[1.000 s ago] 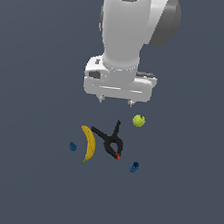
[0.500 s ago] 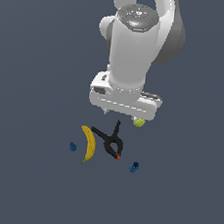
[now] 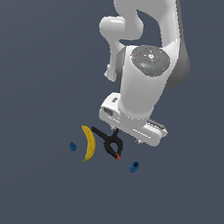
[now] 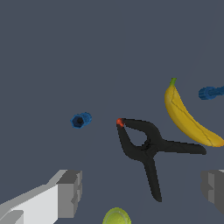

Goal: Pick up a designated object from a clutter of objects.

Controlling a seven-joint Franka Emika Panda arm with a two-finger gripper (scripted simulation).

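Note:
The designated object, a tiny dark-blue knobby piece with a lighter end [image 3: 133,167], lies on the floor at the exterior view's right of the black spring clamp [image 3: 110,144]. In the wrist view this piece [image 4: 81,120] lies left of the clamp's red tip [image 4: 120,123]. My gripper [image 3: 128,137] hangs open and empty above the clamp, up and to the left of the piece. Its grey fingers [image 4: 70,192] stand wide apart on either side of the clamp [image 4: 146,148]. The yellow-green ball [image 4: 116,216] shows only in the wrist view.
The yellow banana [image 3: 88,143] lies at the exterior view's left of the clamp, at its right in the wrist view [image 4: 186,118]. The rounder blue blob [image 3: 73,146] lies further out, past the banana [image 4: 210,92]. The floor is plain dark grey.
The arm has come lower and forward over the clutter. The hand now hides the green ball in the exterior view. The objects have not moved.

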